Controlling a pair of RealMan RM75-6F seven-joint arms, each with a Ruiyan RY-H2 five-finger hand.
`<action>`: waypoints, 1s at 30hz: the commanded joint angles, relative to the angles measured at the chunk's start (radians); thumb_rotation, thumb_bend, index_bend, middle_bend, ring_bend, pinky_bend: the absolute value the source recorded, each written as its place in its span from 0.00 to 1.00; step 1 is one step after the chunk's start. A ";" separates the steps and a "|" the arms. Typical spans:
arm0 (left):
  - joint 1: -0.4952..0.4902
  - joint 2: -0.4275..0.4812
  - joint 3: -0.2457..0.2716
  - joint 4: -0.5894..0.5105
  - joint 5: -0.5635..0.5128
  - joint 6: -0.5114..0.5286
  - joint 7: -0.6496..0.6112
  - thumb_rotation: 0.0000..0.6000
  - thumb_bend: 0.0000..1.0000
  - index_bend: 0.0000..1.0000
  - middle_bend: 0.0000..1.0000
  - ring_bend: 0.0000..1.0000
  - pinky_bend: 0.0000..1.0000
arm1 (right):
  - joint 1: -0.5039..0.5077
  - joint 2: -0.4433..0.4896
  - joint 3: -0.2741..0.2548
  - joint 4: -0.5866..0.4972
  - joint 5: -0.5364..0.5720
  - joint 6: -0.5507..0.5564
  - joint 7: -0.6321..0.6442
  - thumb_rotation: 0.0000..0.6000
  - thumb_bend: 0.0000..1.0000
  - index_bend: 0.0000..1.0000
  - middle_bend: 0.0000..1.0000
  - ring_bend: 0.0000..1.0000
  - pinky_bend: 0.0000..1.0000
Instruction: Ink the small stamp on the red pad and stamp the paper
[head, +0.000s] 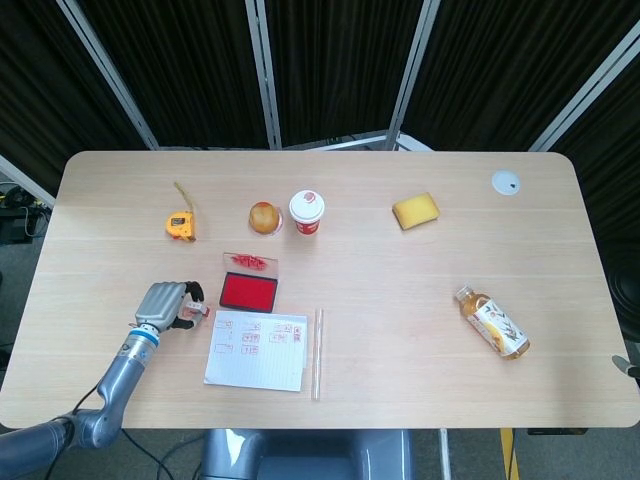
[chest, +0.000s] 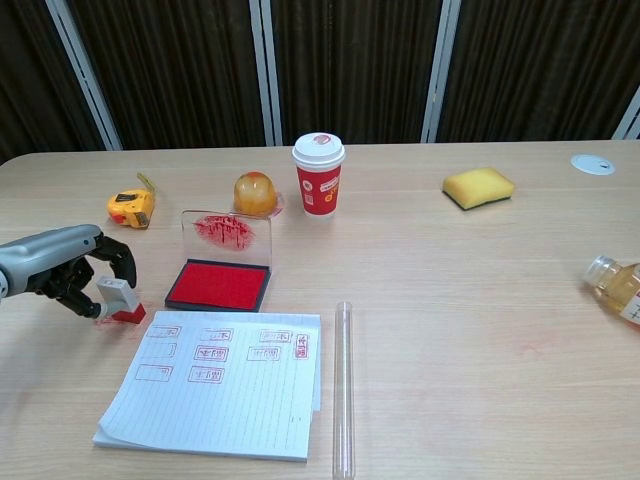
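The small stamp (chest: 120, 299), white-handled with a red base, stands upright on the table just left of the red ink pad (chest: 219, 285). My left hand (chest: 70, 268) curls around it, fingers arched over its top and opening to let go of it. In the head view the stamp (head: 197, 311) shows at the fingertips of the left hand (head: 163, 303), beside the pad (head: 248, 291). The lined paper (chest: 215, 395), (head: 257, 349) lies in front of the pad and bears several red stamp marks. The pad's clear lid (chest: 227, 235) stands open behind it. My right hand's tip just shows at the head view's right edge.
A clear tube (chest: 343, 390) lies along the paper's right edge. Behind the pad are a yellow tape measure (chest: 130, 208), an orange fruit (chest: 254, 192) and a red paper cup (chest: 318, 175). A yellow sponge (chest: 478, 187), a white disc (chest: 592, 164) and a lying bottle (chest: 615, 283) sit to the right.
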 joint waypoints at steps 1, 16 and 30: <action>0.001 0.001 -0.001 -0.001 0.001 0.000 -0.001 1.00 0.32 0.39 0.40 0.80 0.87 | 0.000 0.000 0.000 0.000 0.000 0.000 0.000 1.00 0.00 0.00 0.00 0.00 0.00; 0.023 0.073 -0.005 -0.103 0.056 0.053 -0.015 1.00 0.15 0.25 0.26 0.79 0.86 | -0.001 0.003 -0.001 -0.006 -0.006 0.003 0.002 1.00 0.00 0.00 0.00 0.00 0.00; 0.153 0.385 0.015 -0.544 0.256 0.391 0.137 1.00 0.00 0.06 0.00 0.11 0.10 | -0.019 0.040 -0.013 -0.070 -0.083 0.057 0.041 1.00 0.00 0.00 0.00 0.00 0.00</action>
